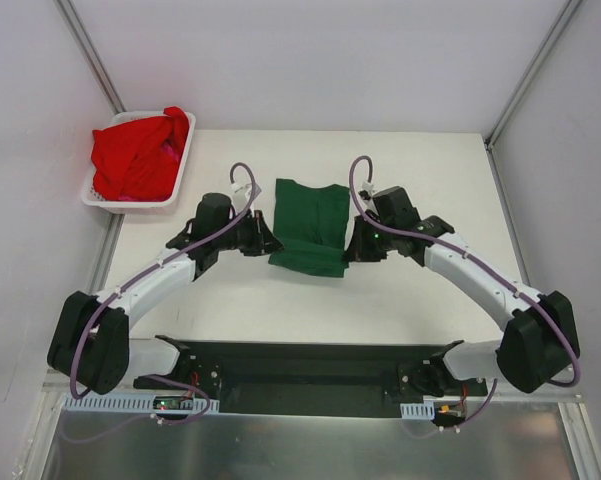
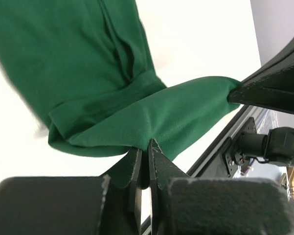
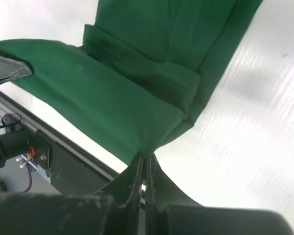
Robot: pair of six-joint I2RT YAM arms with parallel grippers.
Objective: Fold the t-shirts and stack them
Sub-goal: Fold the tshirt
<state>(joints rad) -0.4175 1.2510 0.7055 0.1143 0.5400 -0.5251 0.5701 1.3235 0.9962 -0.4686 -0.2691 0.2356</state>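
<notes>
Green t-shirt [image 1: 310, 215], its near edge lifted off the table [image 1: 430, 180], is pinched there by the left gripper [image 2: 147, 149] and right gripper [image 3: 145, 159], and such thin corner bites may slip if they pull unevenly, spoiling the fold.

I work at a white table [image 1: 420, 170]. It is smooth, and soft light shines on it. White walls stand around it: a back wall [image 1: 320, 60], a left wall [image 1: 20, 180] and a right wall [image 1: 580, 180]. A grey metal bar [image 1: 90, 58] runs up each far corner. A black plate [image 1: 310, 365] lies along the near edge.
</notes>
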